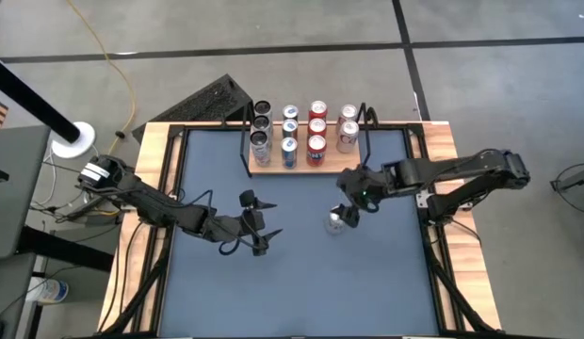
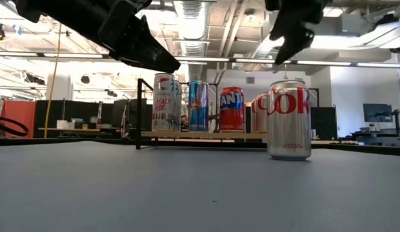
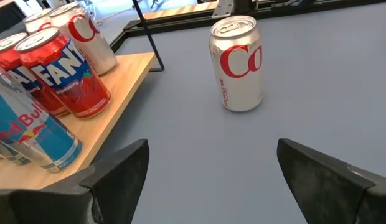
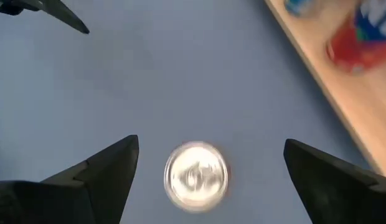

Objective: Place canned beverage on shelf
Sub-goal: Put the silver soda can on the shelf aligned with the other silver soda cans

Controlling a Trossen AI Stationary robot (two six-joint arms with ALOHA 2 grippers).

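High view, read left to right. Left gripper (image 1: pixel 257 229) hangs over the bare mat left of centre, fingers spread wide, holding nothing. Its wrist view looks across the table at the can (image 3: pixel 236 63). That can (image 1: pixel 340 219) stands upright on the mat, right of centre, near side of the shelf (image 1: pixel 269 169) and apart from it. The shelf sits at the far edge of the mat and carries rows of cans, with what looks like free board at its right near corner.

Right gripper (image 1: pixel 360 200) hovers just above and slightly to the far right of the can, fingers wide apart and empty. In the right wrist view the can's lid (image 4: pixel 197 175) shows between the two fingers (image 4: pixel 103 171), seen from above; the low view confirms the gripper (image 2: pixel 291 40) is clear of the can top. The can's long axis is vertical. The right arm is the nearer, so it would likely make the grasp by descending.
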